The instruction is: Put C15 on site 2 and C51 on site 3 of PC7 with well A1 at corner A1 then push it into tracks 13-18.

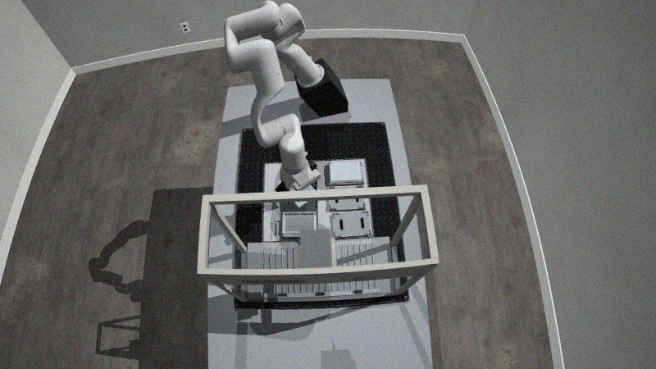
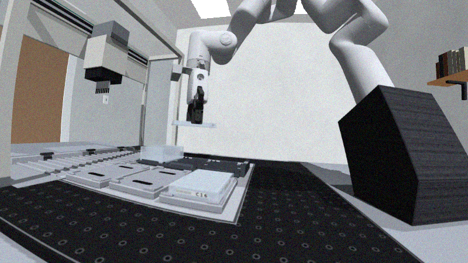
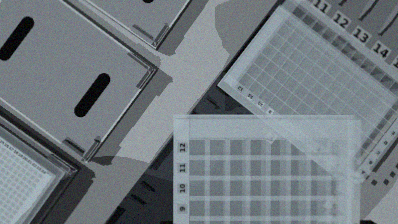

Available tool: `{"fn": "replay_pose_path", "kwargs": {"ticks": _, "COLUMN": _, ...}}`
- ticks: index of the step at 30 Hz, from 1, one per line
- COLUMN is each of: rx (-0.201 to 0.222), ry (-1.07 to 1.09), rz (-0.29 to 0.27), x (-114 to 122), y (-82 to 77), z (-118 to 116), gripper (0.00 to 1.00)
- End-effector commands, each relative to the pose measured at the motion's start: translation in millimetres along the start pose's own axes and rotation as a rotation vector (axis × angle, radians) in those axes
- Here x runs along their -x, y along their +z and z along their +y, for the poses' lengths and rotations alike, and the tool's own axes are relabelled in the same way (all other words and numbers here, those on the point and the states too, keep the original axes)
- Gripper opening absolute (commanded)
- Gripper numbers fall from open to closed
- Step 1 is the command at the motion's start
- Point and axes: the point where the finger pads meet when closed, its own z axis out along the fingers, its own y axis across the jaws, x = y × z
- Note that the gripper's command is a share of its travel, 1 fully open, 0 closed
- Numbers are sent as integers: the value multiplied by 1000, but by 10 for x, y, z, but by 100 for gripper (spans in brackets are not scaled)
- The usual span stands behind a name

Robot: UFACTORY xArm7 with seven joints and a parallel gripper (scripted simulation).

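Gripper (image 2: 195,120): clamping the 96-well plate C15 (image 3: 267,170), hanging high above the carrier PC7 (image 2: 209,163).
C51 (image 2: 161,152): apparently sitting on the carrier.
C16 (image 2: 201,186): resting in its nest.

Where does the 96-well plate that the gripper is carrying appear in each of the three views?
Top: mostly hidden under the wrist and frame bar; only a pale corner of the 96-well plate shows.
Exterior: a thin flat slab, upper centre, clamped in the gripper, high above the deck.
Wrist: lower centre, row numbers on its left edge.
Shared landmark: the deep-well block on the carrier.
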Motion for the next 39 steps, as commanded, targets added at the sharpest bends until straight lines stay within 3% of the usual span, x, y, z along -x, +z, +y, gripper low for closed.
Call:
{"fn": "replay_pose_path", "kwargs": {"ticks": 1, "rx": -5, "ry": -130, "rz": 5, "x": -18, "y": -15, "z": 5, "gripper": 0}}
{"fn": "replay_pose_path", "kwargs": {"ticks": 26, "rx": -3, "ry": -896, "rz": 6, "x": -18, "y": -16, "z": 5, "gripper": 0}}
{"fn": "replay_pose_path", "kwargs": {"ticks": 39, "rx": -3, "ry": -913, "rz": 6, "x": -18, "y": -16, "z": 5, "gripper": 0}}
